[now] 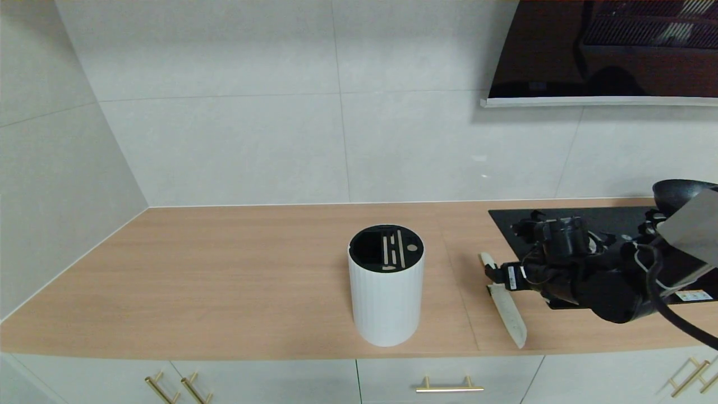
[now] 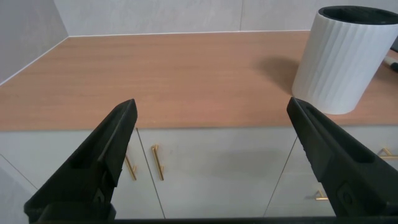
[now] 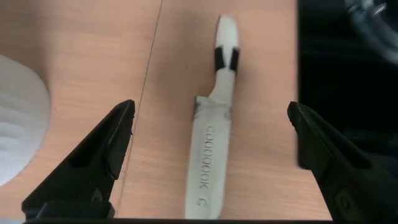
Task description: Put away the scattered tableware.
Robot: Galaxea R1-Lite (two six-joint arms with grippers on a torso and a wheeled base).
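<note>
A white knife [image 1: 506, 307] lies flat on the wooden counter [image 1: 224, 269], its handle pointing toward the wall and its blade toward the front edge. My right gripper [image 1: 496, 275] hovers open just above where handle meets blade. In the right wrist view the knife [image 3: 214, 155] lies between the two spread fingers [image 3: 109, 155], untouched by either, and the right gripper [image 3: 211, 112] holds nothing. A white ribbed cylindrical holder [image 1: 386, 292] with a black slotted top stands to the knife's left. My left gripper [image 2: 211, 106] is open and empty, out in front of the counter edge.
A black cooktop [image 1: 611, 221] lies at the right of the counter, with a dark pan [image 1: 679, 193] at its far corner and a range hood [image 1: 606, 50] above. The holder [image 2: 345, 59] stands near the front edge. Cabinet handles [image 2: 157, 163] sit below the counter.
</note>
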